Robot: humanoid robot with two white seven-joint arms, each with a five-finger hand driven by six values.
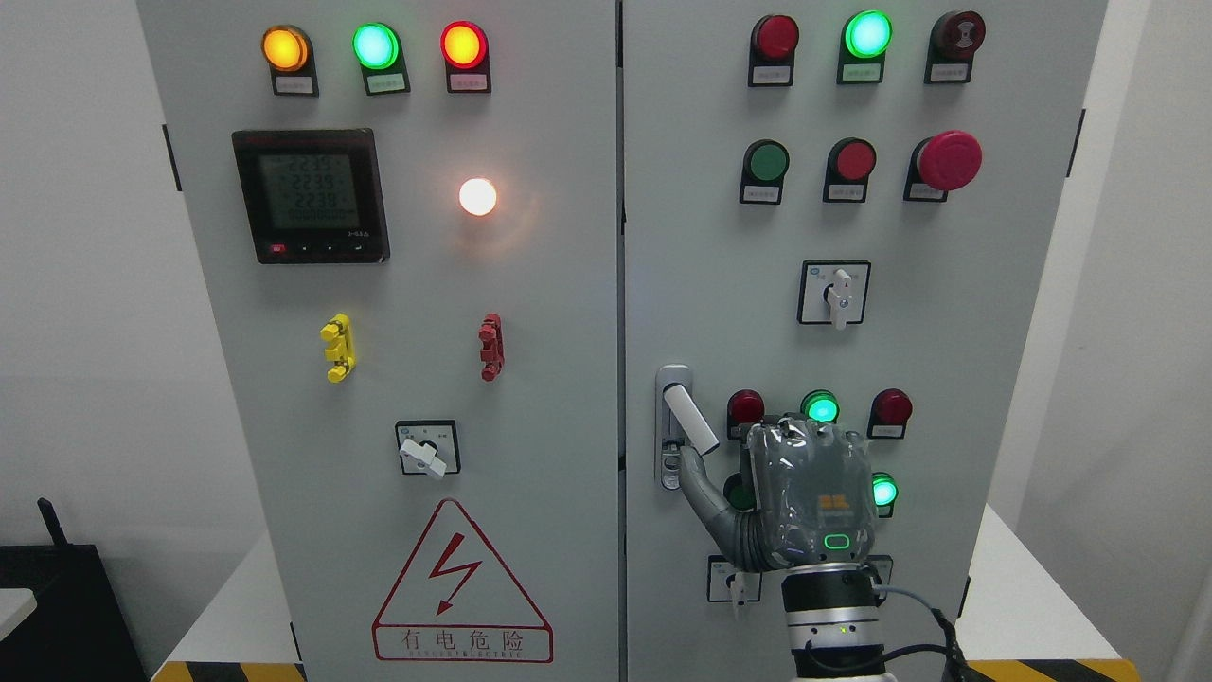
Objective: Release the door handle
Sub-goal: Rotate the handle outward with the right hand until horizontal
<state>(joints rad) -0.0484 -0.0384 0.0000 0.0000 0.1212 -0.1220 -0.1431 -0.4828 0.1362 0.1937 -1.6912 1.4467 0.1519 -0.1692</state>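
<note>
The door handle (689,417) sits at the centre of the frame, just right of the seam between the two doors, its lever swung out and tilted toward the lower right. The right hand (805,497) stands below and right of it, fingers curled and gripping nothing; only the thumb (699,478) reaches up to the handle's base plate, and whether it touches is hard to tell. The release looks nearly done; drawing the hand clear is what remains. Counted: two doors, one handle, one digital meter (311,196), one warning triangle (461,585), one hand in view.
</note>
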